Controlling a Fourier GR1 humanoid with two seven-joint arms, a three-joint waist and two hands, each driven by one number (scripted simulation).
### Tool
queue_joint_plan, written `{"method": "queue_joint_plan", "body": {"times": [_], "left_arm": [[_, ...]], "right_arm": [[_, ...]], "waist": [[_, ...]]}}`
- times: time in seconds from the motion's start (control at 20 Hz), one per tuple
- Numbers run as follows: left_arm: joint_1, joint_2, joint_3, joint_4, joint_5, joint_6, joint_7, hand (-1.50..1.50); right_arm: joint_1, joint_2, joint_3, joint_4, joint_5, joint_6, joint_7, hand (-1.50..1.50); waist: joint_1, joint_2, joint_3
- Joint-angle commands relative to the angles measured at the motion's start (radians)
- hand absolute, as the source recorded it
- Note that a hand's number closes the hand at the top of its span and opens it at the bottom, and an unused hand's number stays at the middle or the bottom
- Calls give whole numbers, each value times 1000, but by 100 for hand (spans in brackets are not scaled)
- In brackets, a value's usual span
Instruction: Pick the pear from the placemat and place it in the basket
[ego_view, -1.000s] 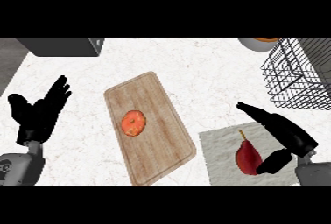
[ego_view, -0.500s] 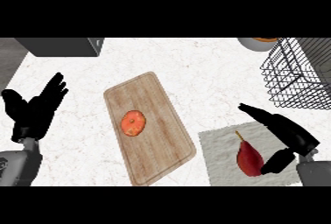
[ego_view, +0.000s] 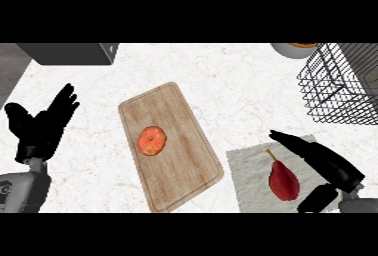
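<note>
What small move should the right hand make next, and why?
Probably the right hand should curl its fingers round the pear. It is open beside the pear on the placemat, gripping nothing yet, and the basket stands farther up the counter.

Wooden cutting board lying askew on white marbled counter, round orange fruit near its middle; dark grey box at far left; pale bowl at far right, cut by the view's edge
</note>
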Motion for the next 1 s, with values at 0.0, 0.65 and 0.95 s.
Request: {"method": "queue_joint_plan", "body": {"times": [0.0,0.65,0.95], "left_arm": [[-46,-22,8,71,-41,-2,-42,0],[24,-6,57,-57,-29,-51,23,0],[45,-67,25,-96,-69,-27,40,0]], "right_arm": [[-20,-21,-24,59,48,-29,-41,-150],[19,50,129,72,266,-158,-25,150],[-33,79,102,214,307,-246,-81,150]], "waist": [[-1,1,0],[3,0,0],[5,0,0]]}}
